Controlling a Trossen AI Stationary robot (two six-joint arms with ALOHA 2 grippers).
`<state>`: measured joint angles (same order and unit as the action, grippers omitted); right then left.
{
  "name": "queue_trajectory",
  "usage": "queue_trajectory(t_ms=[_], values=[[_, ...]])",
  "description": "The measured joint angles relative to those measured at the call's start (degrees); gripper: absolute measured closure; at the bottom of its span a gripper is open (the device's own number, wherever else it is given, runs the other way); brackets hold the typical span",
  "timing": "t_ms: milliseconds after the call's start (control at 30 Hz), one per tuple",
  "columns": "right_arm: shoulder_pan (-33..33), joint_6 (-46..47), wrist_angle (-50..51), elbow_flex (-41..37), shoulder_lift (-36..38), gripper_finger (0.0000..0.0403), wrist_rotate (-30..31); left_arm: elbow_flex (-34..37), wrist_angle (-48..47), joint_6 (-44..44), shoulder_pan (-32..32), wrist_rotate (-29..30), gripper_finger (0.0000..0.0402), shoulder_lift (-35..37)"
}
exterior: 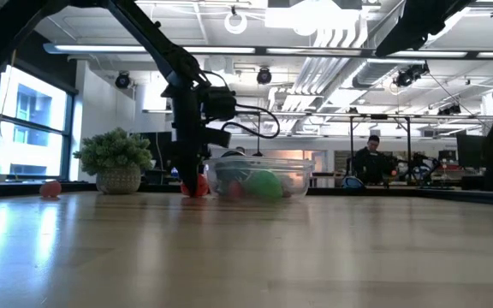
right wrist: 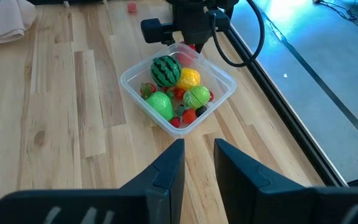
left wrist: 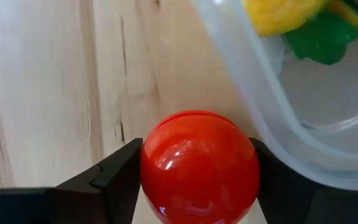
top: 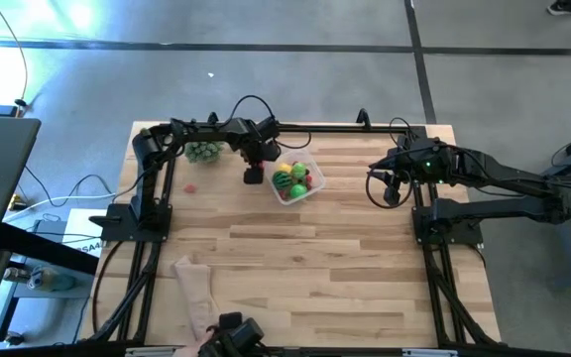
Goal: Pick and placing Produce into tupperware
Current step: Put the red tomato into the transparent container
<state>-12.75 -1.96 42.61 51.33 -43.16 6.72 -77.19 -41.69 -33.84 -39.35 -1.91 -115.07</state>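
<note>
A: From above, where does everything sit relative to the tupperware (top: 297, 182)?

B: The tupperware lies on the wooden table (top: 345, 258), holding a striped watermelon ball (top: 283, 181), a yellow fruit (top: 287, 170) and green and red pieces. The left gripper (top: 254, 175) hangs just beside its outer wall, on the side facing the leafy ball (top: 202, 151). A small red piece (top: 190, 186) lies alone beyond that gripper. The right gripper (top: 393, 191) waits well apart on the opposite side. A beige cloth (top: 195, 289) lies near the table's front edge.

A: And level with the tabletop?

B: The left gripper (exterior: 194, 181) reaches down to the table, with a red ball (exterior: 197, 186) at its tip, touching or almost touching the container's wall (exterior: 259, 178). The leafy ball (exterior: 116, 160) stands farther off.

A: The left wrist camera?

B: Its two dark fingers (left wrist: 114, 180) press both sides of the glossy red ball (left wrist: 199, 167), spread about as wide as the ball, with the clear rim (left wrist: 253, 81) just beside.

A: The right wrist camera?

B: Its fingers (right wrist: 169, 171) stand a narrow gap apart with nothing between them, pointing at the filled container (right wrist: 178, 93).
</note>
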Motion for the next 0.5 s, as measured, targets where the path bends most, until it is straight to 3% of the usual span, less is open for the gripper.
queue_trajectory(t_ms=[267,500], values=[[0.0,0.01,0.0,0.0,-0.01,0.0327,0.0,-0.02,-0.62,7.36,0.0,0.0,0.0132,0.0],[0.0,0.01,0.0,0.0,-0.02,0.0327,0.0,-0.09,-5.17,8.74,0.0,0.0,0.0162,0.11]])
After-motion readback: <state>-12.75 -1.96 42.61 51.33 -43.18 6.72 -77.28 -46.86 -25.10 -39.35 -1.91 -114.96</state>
